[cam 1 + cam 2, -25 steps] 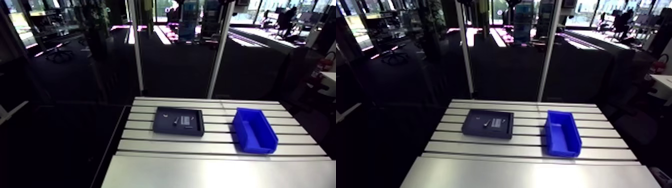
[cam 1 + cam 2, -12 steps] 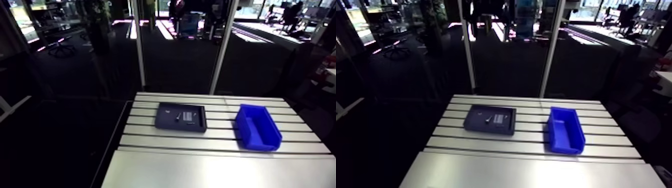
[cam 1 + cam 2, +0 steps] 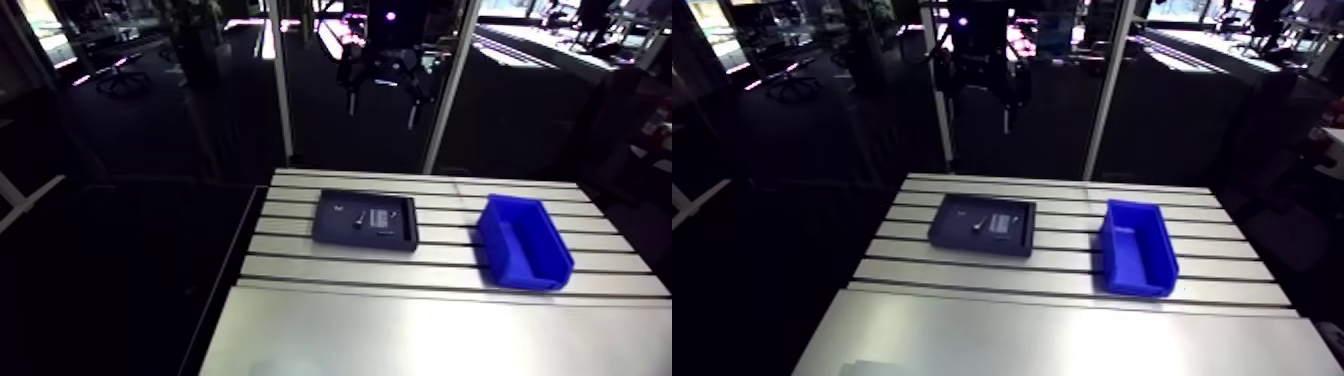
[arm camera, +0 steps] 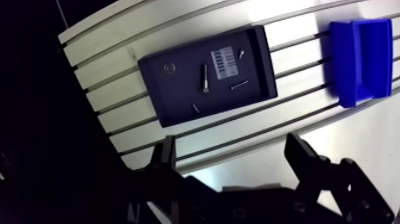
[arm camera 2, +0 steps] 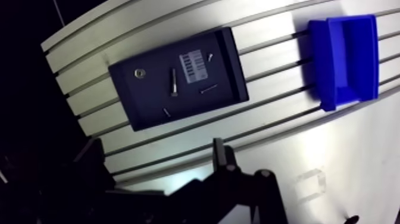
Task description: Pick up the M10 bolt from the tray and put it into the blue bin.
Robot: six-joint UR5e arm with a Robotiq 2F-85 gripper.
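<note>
Slotted aluminium table [image 3: 340, 330]. Dark tray [image 3: 362, 243] sits left of centre on the far half. Blue bin [image 3: 498, 255] to its right, apart.

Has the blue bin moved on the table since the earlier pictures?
No. The blue bin keeps the same place beside the tray; only the view has shifted.

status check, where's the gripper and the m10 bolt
Gripper open, empty, well above the table. M10 bolt lying in the tray, untouched. Blue bin empty beside the tray; path clear.
</note>
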